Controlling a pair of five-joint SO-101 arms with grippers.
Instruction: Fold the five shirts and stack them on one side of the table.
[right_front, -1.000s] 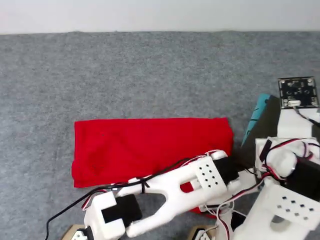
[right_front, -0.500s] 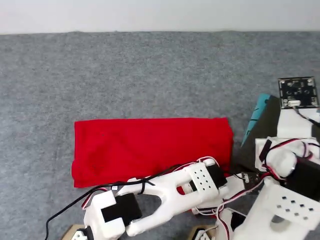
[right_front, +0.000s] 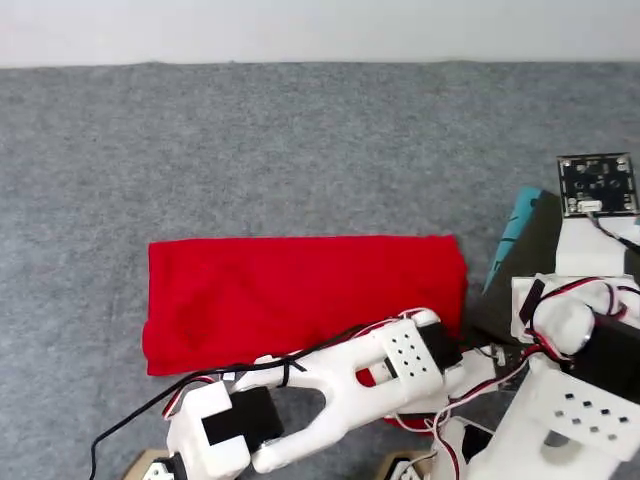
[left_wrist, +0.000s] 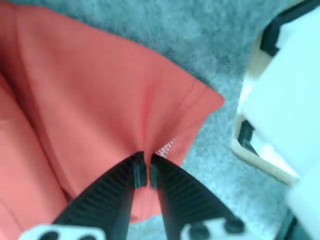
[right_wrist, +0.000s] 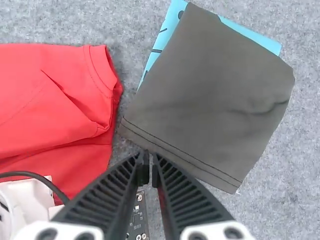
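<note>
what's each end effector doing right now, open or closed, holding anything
left end effector: closed, pinching a fold of the red shirt
right end effector: closed, holding nothing, tips beside the dark grey shirt

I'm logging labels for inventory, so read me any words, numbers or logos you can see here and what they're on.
No text can be read.
Red shirt: small white mark, too blurred to read.
Teal shirt: dark print, mostly hidden under the dark grey shirt.
Circuit board: markings too small.
</note>
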